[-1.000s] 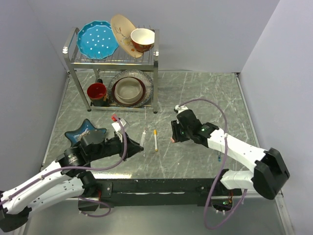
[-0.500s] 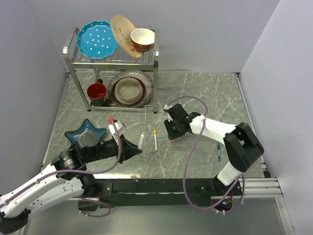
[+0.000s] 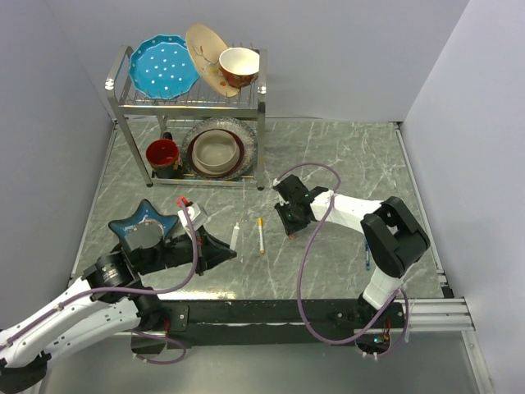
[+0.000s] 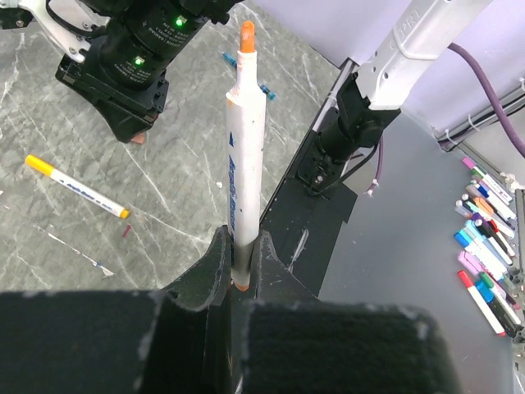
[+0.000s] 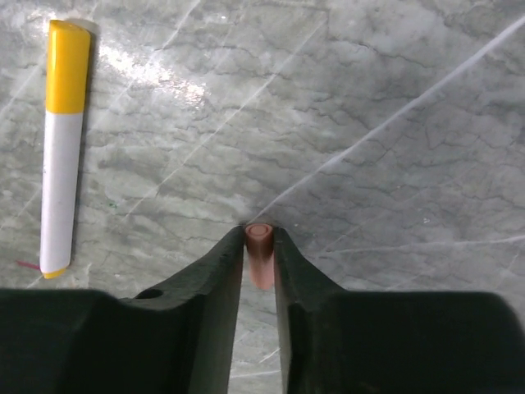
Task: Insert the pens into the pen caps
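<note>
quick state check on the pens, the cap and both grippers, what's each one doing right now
left gripper, shut on orange-tipped pen
orange-tipped pen, uncapped, tip pointing out past the fingers
right gripper, shut on orange cap
orange cap, pinched between the fingertips, off its pen
yellow-capped pen, capped, lying flat on the table
blue pen, lying flat on the table, cap too small to tell

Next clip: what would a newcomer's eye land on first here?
The left gripper clamps a white pen with an orange tip, standing upright in the left wrist view. The right gripper pinches a small orange cap down by the marble table, where a yellow-capped pen lies between the arms.
</note>
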